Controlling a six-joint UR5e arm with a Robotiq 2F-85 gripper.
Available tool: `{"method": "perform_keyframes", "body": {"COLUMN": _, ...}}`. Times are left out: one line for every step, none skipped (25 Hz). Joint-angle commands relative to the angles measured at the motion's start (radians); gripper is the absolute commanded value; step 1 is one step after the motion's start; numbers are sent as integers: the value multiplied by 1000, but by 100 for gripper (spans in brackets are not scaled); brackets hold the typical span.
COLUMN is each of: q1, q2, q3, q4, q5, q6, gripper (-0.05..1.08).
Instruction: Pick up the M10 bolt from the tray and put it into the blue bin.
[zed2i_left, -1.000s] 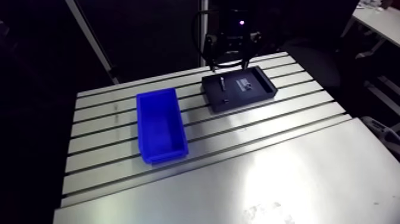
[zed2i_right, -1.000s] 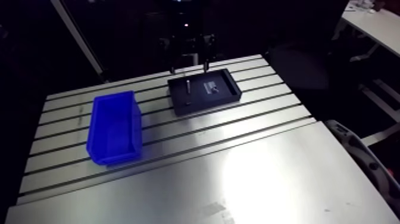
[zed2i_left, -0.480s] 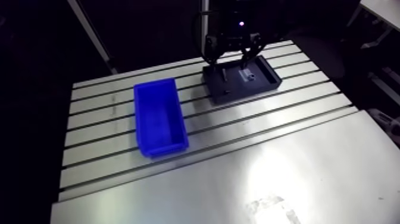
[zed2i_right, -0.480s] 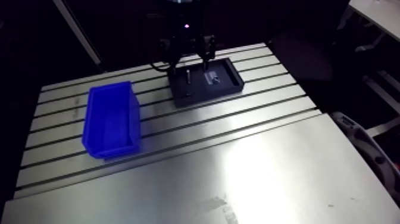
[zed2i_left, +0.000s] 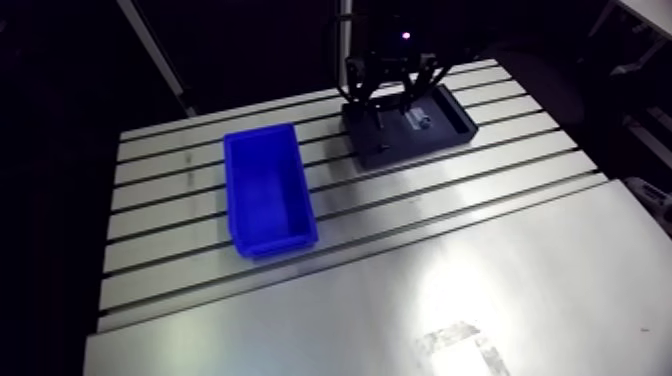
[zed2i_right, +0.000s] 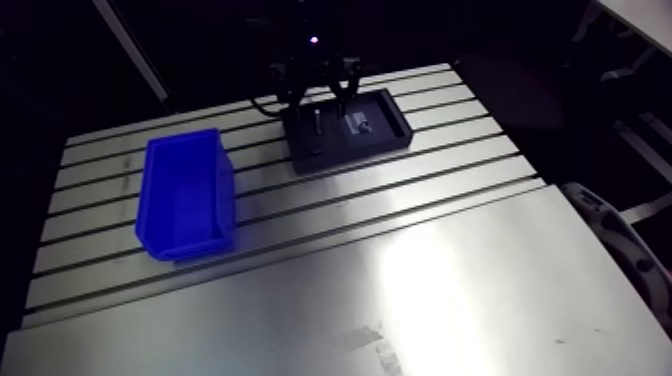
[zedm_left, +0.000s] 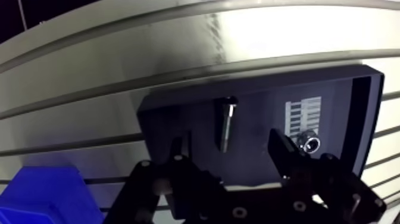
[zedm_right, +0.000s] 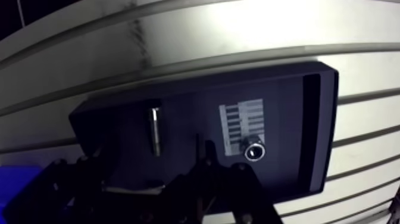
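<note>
The claw (zedm_left: 227, 146) hangs low over the black tray (zedm_left: 178, 113), its two fingers spread wide apart, gripping nothing. The M10 bolt (zedm_left: 226, 122) lies flat on the tray floor, in the gap between them. A small round metal part (zedm_left: 311, 143) sits beside a white label (zedm_left: 303, 113). The blue bin (zed2i_left: 268, 190) stands on the desk (zed2i_left: 450, 200) — well apart from the tray.

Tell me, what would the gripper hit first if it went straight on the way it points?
Probably the bolt in the dark tray: it lies between the open jaws of the gripper, though depth is unclear.
</note>
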Motion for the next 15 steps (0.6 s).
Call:
{"method": "perform_keyframes", "body": {"q1": 2, "q2": 1, "q3": -1, "q4": -1, "q5": 1, "q6": 2, "gripper": 35}}
{"method": "perform_keyframes", "body": {"q1": 2, "q2": 1, "q3": -1, "q4": -1, "q5": 0, "q6": 2, "gripper": 38}}
{"method": "perform_keyframes", "body": {"q1": 2, "q2": 1, "q3": 1, "q4": -1, "q5": 0, "q6": 3, "gripper": 39}}
{"method": "perform_keyframes", "body": {"q1": 2, "q2": 1, "q3": 1, "q4": -1, "q5": 1, "q6": 3, "gripper": 40}}
{"method": "perform_keyframes", "body": {"q1": 2, "q2": 1, "q3": -1, "q4": -1, "q5": 0, "q6": 3, "gripper": 42}}
{"method": "perform_keyframes", "body": {"q1": 2, "q2": 3, "q3": -1, "q4": -1, "q5": 0, "q6": 5, "gripper": 45}}
{"method": "perform_keyframes", "body": {"q1": 2, "q2": 3, "q3": -1, "q4": -3, "q5": 0, "q6": 9, "gripper": 46}}
{"method": "perform_keyframes", "body": {"q1": 2, "q2": 4, "q3": 1, "q4": -3, "q5": -2, "q6": 11, "gripper": 51}}
{"method": "perform_keyframes", "body": {"q1": 2, "q2": 4, "q3": 1, "q4": -3, "q5": 0, "q6": 11, "gripper": 53}}
{"method": "perform_keyframes", "body": {"q1": 2, "q2": 4, "q3": 1, "q4": -3, "q5": 0, "q6": 11, "gripper": 55}}
{"method": "perform_keyframes", "body": {"q1": 2, "q2": 4, "q3": 1, "q4": -3, "q5": 0, "q6": 12, "gripper": 56}}
{"method": "perform_keyframes", "body": {"q1": 2, "q2": 4, "q3": -1, "q4": -3, "q5": -2, "q6": 17, "gripper": 57}}
{"method": "perform_keyframes", "body": {"q1": 2, "q2": 6, "q3": 1, "q4": -3, "q5": -2, "q6": 20, "gripper": 58}}
{"method": "perform_keyframes", "body": {"q1": 2, "q2": 6, "q3": 1, "q4": -3, "q5": -2, "q6": 20, "gripper": 60}}
{"method": "perform_keyframes", "body": {"q1": 2, "q2": 6, "q3": -1, "q4": -3, "q5": -2, "q6": 20, "gripper": 60}}
